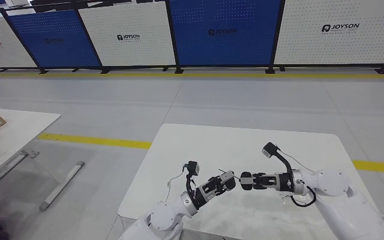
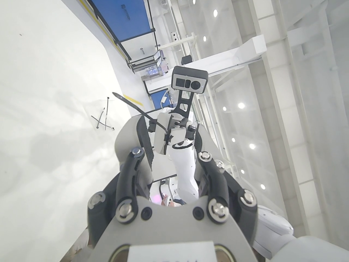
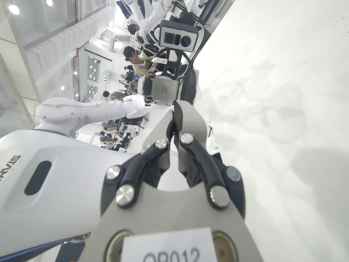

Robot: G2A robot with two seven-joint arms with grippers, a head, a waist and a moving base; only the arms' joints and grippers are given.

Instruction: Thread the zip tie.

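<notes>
My two grippers meet nose to nose above the middle of the white table (image 1: pixel 270 144). The right gripper (image 1: pixel 245 180) (image 3: pixel 175 110) is shut on a black zip tie (image 2: pixel 131 104). In the left wrist view, the tie's pointed tail sticks out from the right gripper (image 2: pixel 161 130) toward the table. The left gripper (image 1: pixel 228 179) (image 2: pixel 171 132) is open, its fingers (image 2: pixel 141 134) spread on either side of the right gripper's tip. The tie's head is hidden between the right gripper's pads.
A few loose black zip ties (image 2: pixel 102 118) lie crossed on the table beyond the grippers. The table's front edge runs close under both arms. A second white table (image 1: pixel 18 129) stands off to the left, and blue and white panels (image 1: pixel 222 30) line the back.
</notes>
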